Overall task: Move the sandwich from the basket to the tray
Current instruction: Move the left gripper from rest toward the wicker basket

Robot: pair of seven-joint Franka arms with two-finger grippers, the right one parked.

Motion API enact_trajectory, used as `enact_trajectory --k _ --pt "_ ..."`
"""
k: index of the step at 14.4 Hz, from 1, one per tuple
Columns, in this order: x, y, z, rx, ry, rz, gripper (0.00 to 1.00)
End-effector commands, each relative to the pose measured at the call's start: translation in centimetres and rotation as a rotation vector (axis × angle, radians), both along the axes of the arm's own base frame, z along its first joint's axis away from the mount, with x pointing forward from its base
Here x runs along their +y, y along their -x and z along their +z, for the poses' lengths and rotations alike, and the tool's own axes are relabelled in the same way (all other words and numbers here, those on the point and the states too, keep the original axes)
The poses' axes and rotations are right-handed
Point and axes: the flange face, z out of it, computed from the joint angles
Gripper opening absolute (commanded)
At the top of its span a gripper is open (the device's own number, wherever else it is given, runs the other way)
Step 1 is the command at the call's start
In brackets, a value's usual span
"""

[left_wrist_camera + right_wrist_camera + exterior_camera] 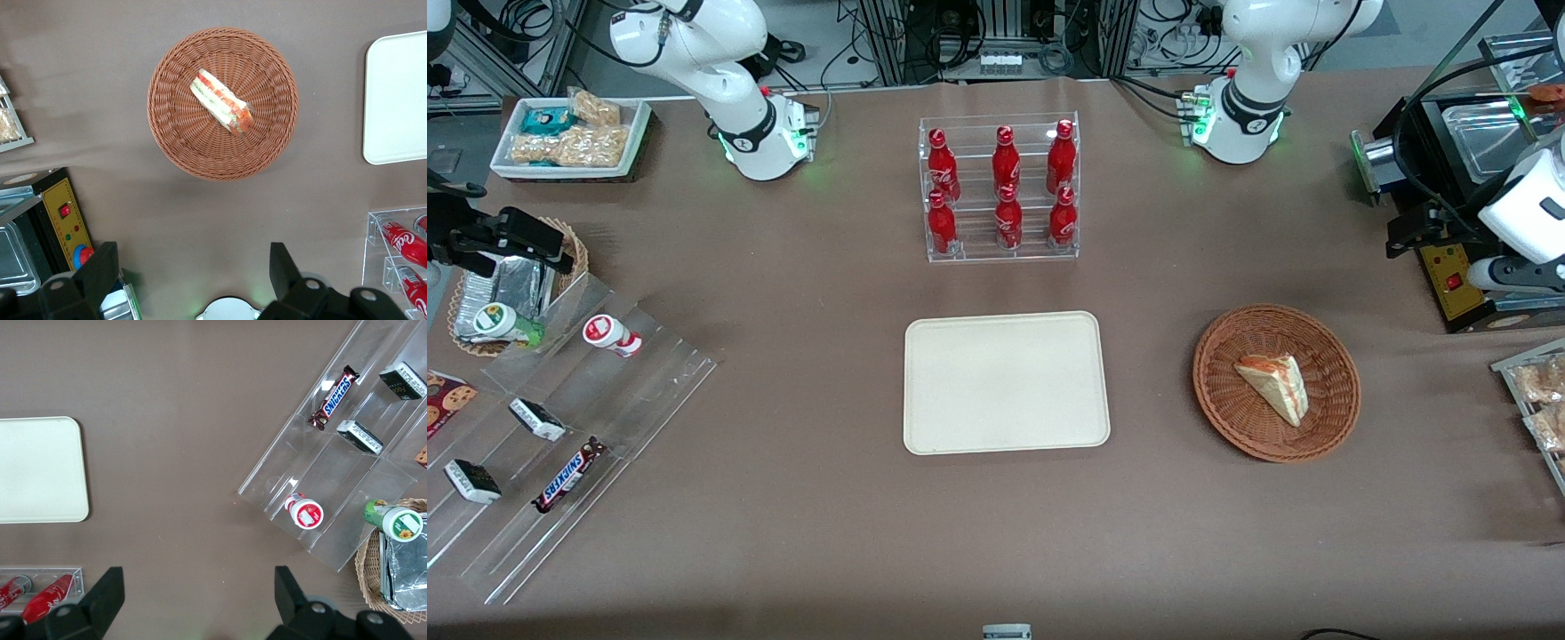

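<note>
The sandwich (1276, 385) (220, 100), a pale wedge with red-orange and green layers, lies in the round reddish-brown wicker basket (1227, 356) (173, 133). The cream tray (1005, 382) (397, 100) sits flat beside the basket, toward the parked arm's end, with nothing on it. The left arm's gripper (1405, 236) (193, 257) hangs open above the table, farther from the front camera than the basket and toward the working arm's end. Nothing is between its black fingers (100, 270). It is well apart from the sandwich.
A clear rack of red cola bottles (1000, 191) stands farther back than the tray. A black appliance with a yellow panel (1449, 284) sits beside the gripper. A wire rack of snacks (1538, 400) is at the working arm's end. A clear stepped display (560, 444) fills the parked arm's end.
</note>
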Motion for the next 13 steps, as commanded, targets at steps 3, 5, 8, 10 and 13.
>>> enact_trajectory --k 3,5,8,10,13 --pt "0.0 0.1 -0.1 -0.002 0.006 -0.01 1.0" --pt "-0.1 0.3 -1.0 0.017 0.001 -0.012 1.0" --pt "0.1 0.2 -2.2 0.036 0.001 -0.009 1.0" --pt "0.2 0.2 -3.3 0.047 0.001 -0.007 1.0" --pt "0.0 -0.1 -6.5 0.053 -0.006 -0.015 1.0"
